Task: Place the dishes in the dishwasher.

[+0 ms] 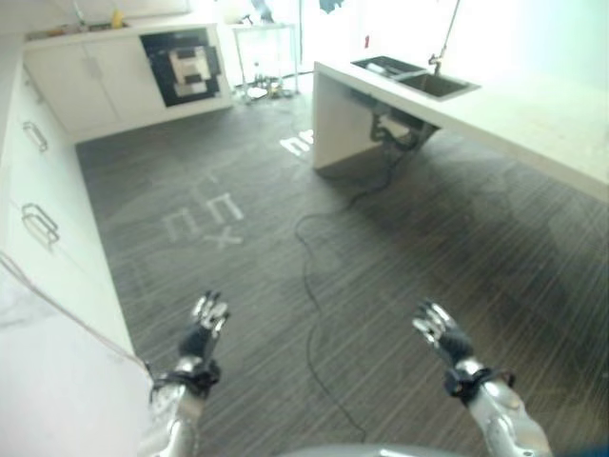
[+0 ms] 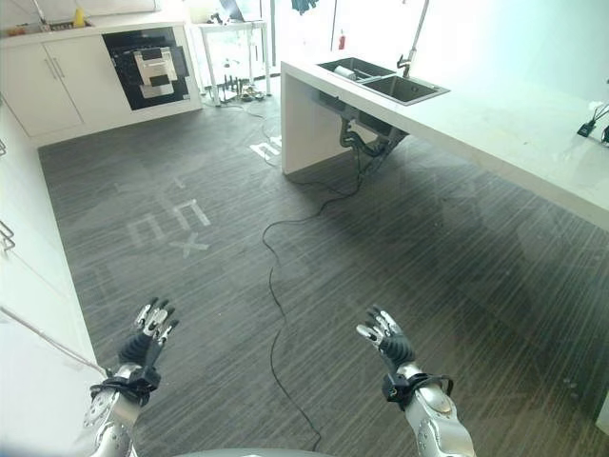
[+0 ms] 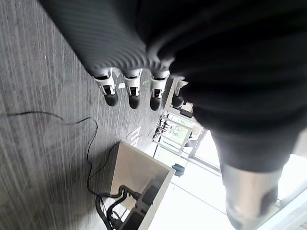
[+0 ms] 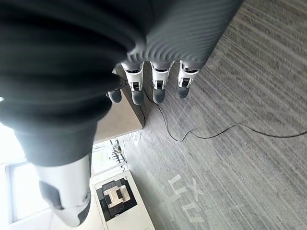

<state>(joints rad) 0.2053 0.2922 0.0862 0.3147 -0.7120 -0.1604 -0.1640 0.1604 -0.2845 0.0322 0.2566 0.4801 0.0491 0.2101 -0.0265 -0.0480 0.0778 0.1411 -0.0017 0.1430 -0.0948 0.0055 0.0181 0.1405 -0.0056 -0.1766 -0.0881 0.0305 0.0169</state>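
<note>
Grey striped carpet spreads across the frame, and we hold both hands out low over it, the left hand at lower left and the right hand at lower right, fingers straight and spread, carrying nothing. No dishes are visible to us; if any wait, we judge they sit in or near the sink set into the white counter at upper right, but we cannot tell from here. The dark-fronted appliance in the white cabinets at upper left may be the dishwasher, well apart from us. A black cable snakes down the floor between our hands, and we judge it the main hazard: walking toward sink or appliance could snag it. Misjudging which unit is the dishwasher would also waste the trip.
</note>
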